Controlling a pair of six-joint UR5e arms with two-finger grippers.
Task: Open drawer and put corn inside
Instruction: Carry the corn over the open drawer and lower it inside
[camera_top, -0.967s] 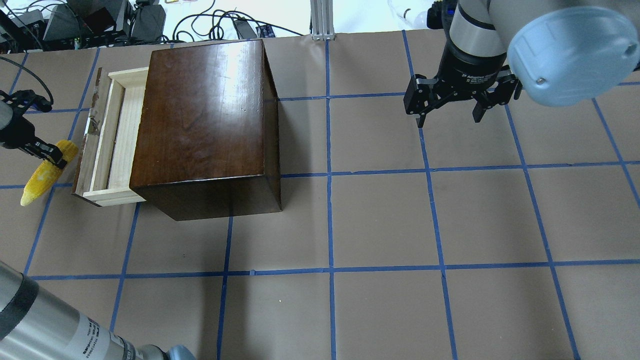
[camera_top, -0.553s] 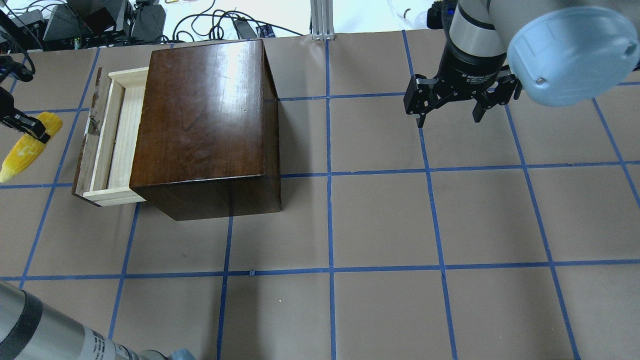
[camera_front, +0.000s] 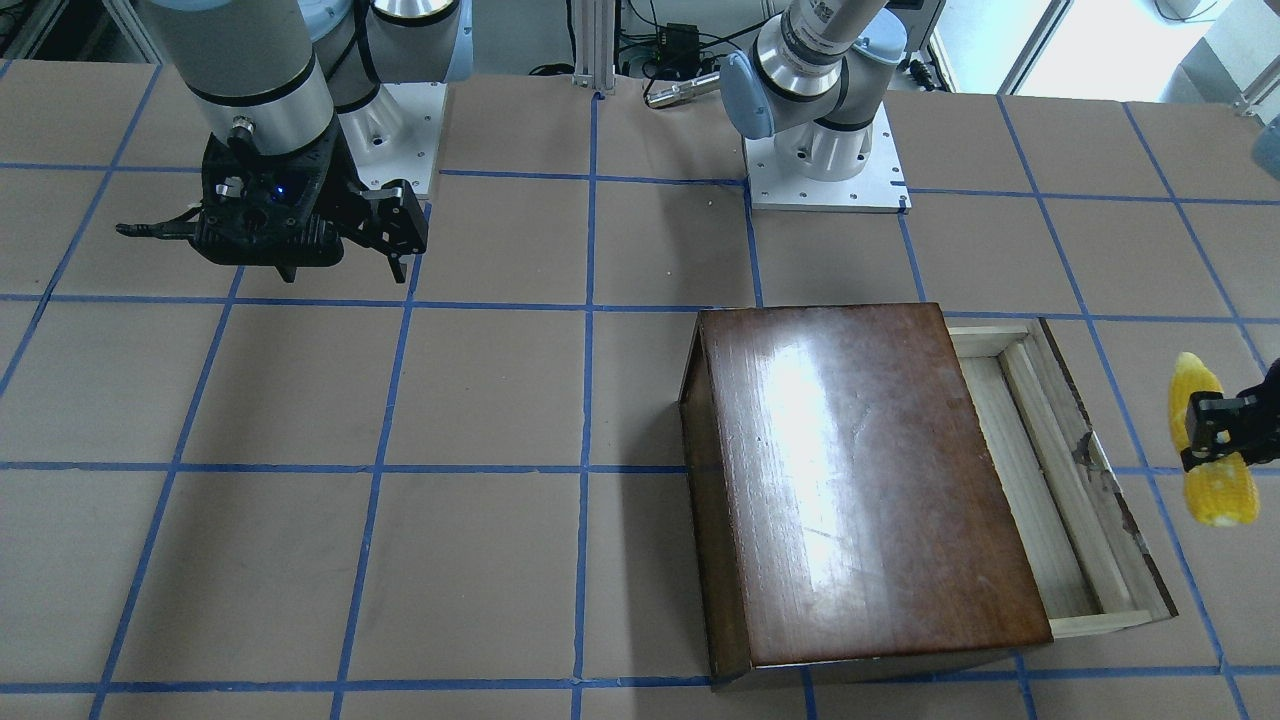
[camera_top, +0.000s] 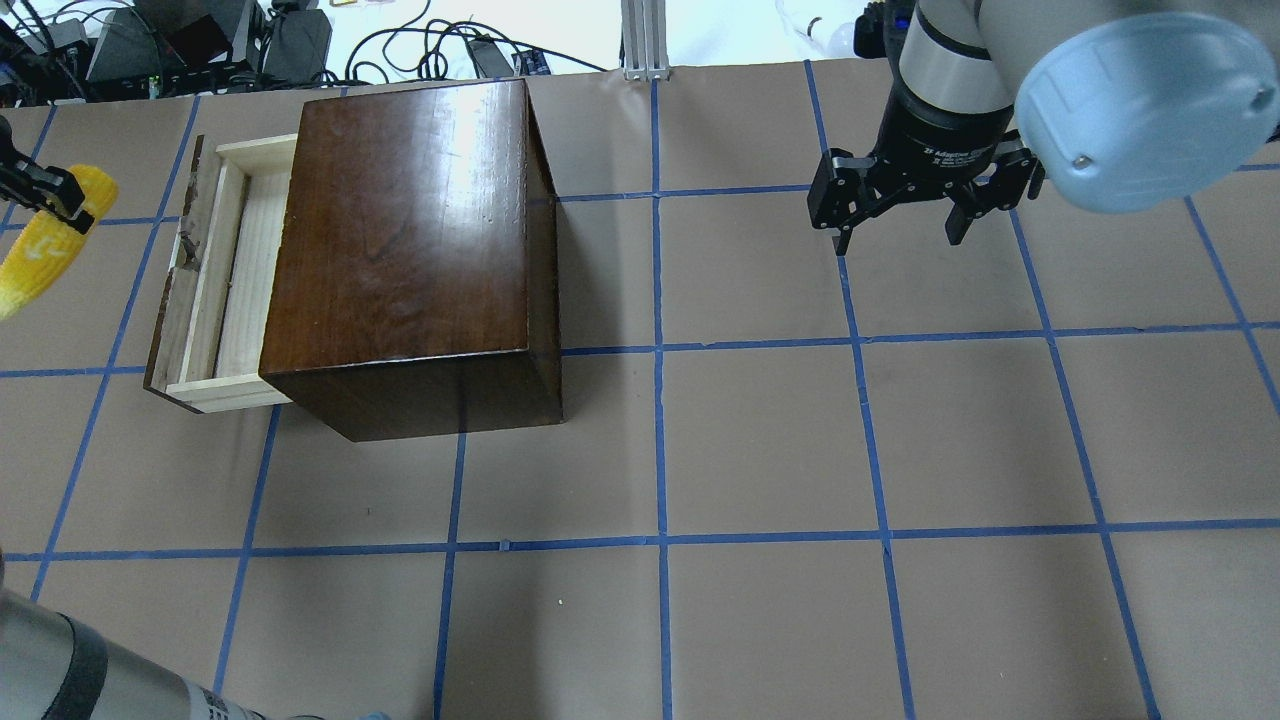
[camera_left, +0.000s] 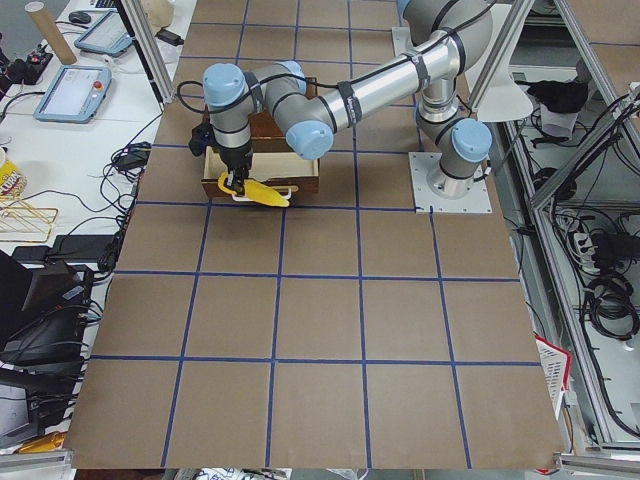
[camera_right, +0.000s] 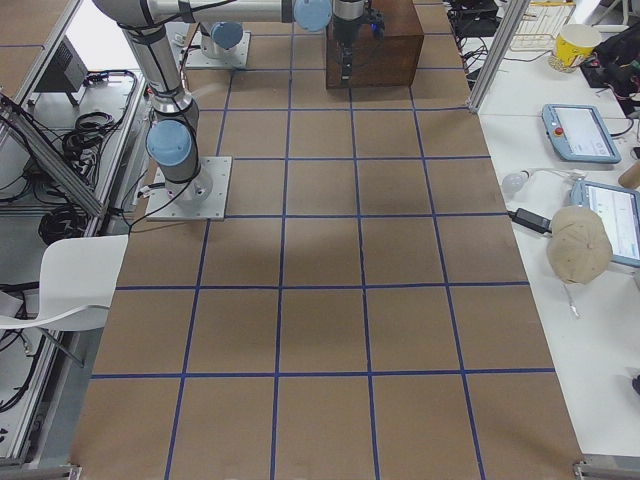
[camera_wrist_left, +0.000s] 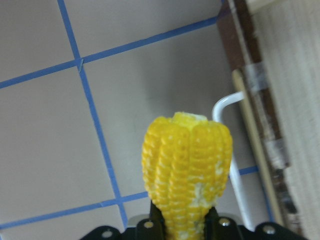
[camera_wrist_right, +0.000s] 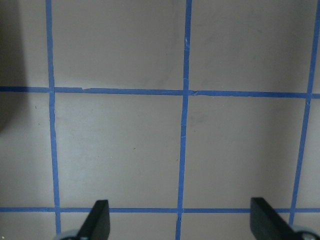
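Bright, even light from overhead. It leaves a broad white glare patch on the lid of the glossy dark-brown wooden box (camera_top: 400, 230), and a soft shadow lies on the brown paper-covered table (camera_top: 800, 450) beside the box, toward the table's centre. In the left wrist view the small yellow bumpy toy corn cob (camera_wrist_left: 187, 165) is in fair focus while the pale unfinished-wood drawer (camera_wrist_left: 295, 100) is blurred; the right wrist view darkens at its upper left.

Silver tubular arms (camera_front: 240, 50) with pale-blue joint caps (camera_top: 1140, 100), black tools (camera_top: 897, 240), white base plates (camera_front: 880, 190).

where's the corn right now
In the overhead view the corn is at the far left edge, held by the left gripper, just outside the front panel of the open drawer.
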